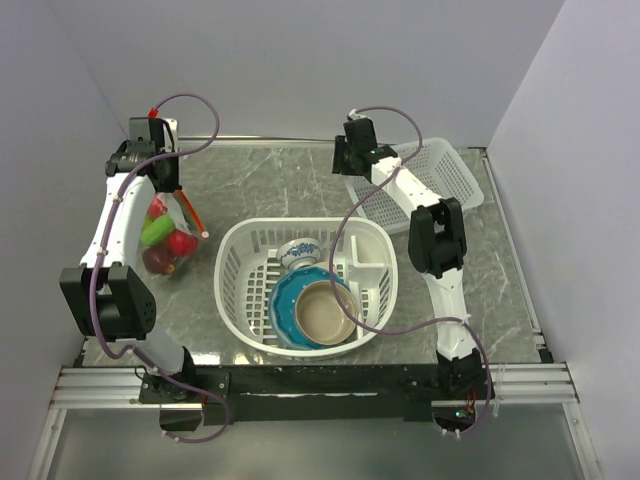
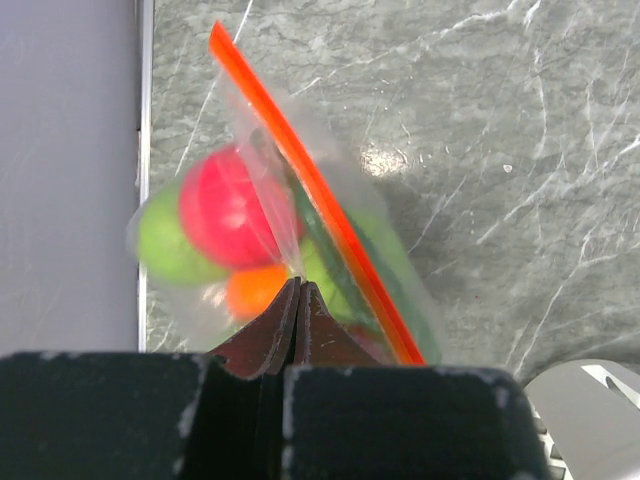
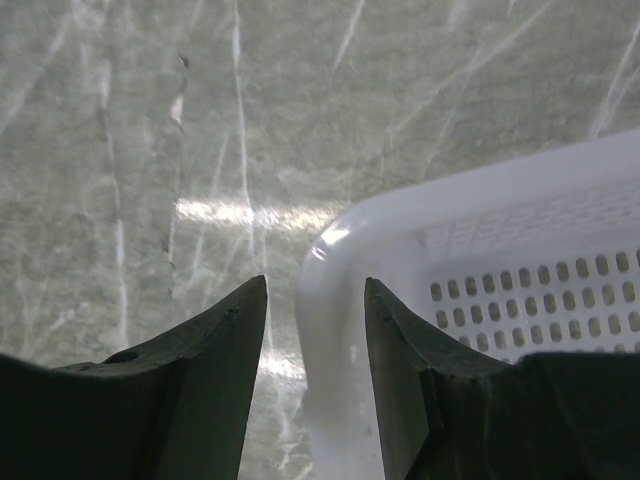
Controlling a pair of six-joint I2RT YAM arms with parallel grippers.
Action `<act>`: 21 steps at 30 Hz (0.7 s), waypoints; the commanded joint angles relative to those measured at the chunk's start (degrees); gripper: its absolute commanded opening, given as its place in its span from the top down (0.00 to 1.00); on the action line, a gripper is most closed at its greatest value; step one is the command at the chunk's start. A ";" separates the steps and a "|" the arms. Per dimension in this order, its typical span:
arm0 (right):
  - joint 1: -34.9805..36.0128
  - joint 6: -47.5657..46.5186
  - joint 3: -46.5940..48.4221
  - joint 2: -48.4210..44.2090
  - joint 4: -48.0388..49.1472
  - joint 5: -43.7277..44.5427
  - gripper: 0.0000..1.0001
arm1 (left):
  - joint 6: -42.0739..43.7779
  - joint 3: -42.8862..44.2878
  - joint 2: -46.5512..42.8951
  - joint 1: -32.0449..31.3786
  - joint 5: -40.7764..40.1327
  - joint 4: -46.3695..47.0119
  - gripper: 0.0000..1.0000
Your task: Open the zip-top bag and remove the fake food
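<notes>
- Two arms are in view. Your left pincer (image 2: 297, 288) is pressed tight on a fold of the zip-top bag (image 2: 285, 215), with no gap between its tips.
- You find the bag to the left of the round white basket (image 1: 236, 262), close beside its rim. It hangs below the left pincer (image 1: 168, 190), near the desk's (image 1: 270, 180) left edge.
- You cannot tell from either view whether the bag's bottom rests on the desk or hangs just clear of it.
- Its red-orange zip strip (image 2: 312, 190) slants along the side of the bag that faces the basket. You cannot tell whether the strip is sealed.
- All of the fake food (image 2: 225, 212) sits inside the bag. Your left wrist view shows a red ball, green pieces and a small orange piece, all a little blurred. The top view adds a dark maroon piece (image 1: 157, 260) at the bag's lower end.
- Your right pincer (image 3: 315, 285) is beyond the basket, toward the far right. Its fingers stand a moderate way apart and hold nothing.
- That pincer hovers at the far-left corner of the white mesh tray (image 3: 500, 250), and the rounded corner rim shows in the gap between the fingers.
- Inside the basket you have a blue-and-white patterned bowl (image 1: 298, 253), and nearer the arms a teal bowl (image 1: 284, 308) with a tan bowl (image 1: 325, 312) nested in it.
</notes>
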 commanded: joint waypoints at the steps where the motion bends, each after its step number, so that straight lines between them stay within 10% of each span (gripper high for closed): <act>1: 0.90 -0.97 -3.06 -4.79 -1.17 -0.33 0.48 | 1.10 1.55 -2.69 0.03 0.42 3.35 0.99; 21: 7.74 15.73 18.35 7.24 14.29 -20.70 0.52 | -0.83 1.20 -1.19 -0.06 4.73 5.20 0.99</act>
